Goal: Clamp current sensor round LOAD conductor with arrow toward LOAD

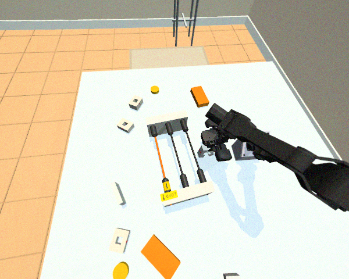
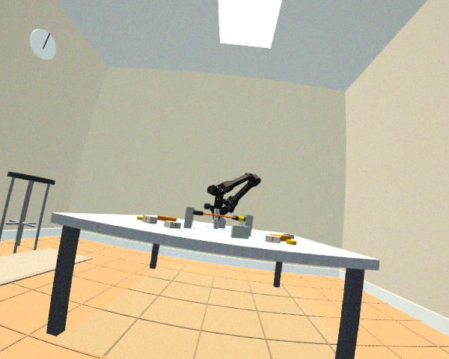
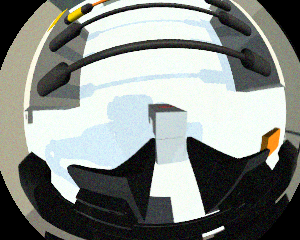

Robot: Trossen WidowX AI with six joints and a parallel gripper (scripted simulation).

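Your grey, boxy current sensor (image 1: 201,150) (image 2: 216,224) (image 3: 169,125) sits gripped between the fingers of your gripper (image 1: 210,152) (image 2: 218,218) (image 3: 170,142), well apart from the orange LOAD conductor (image 1: 160,157) (image 2: 216,215) (image 3: 99,2). Two black conductors (image 1: 193,150) (image 3: 160,45) lie between it and LOAD. At one end of LOAD, you can read "LOAD" on a yellow label (image 1: 168,195), with an arrow. Beyond that end are one orange slab (image 1: 160,257) and one yellow disc (image 1: 120,271).

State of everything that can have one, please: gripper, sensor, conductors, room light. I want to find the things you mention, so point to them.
gripper (image 1: 211,150) (image 2: 217,219) (image 3: 170,142): shut on the sensor
sensor (image 1: 201,151) (image 2: 215,224) (image 3: 171,125): between the fingertips, not round any conductor; latch state can't be told
LOAD conductor (image 1: 160,157) (image 2: 217,215): strung between the end blocks, no sensor on it
middle black conductor (image 1: 176,154): strung, no sensor
outer black conductor (image 1: 193,151) (image 3: 160,44): strung, no sensor
ceiling light (image 2: 249,21): lit
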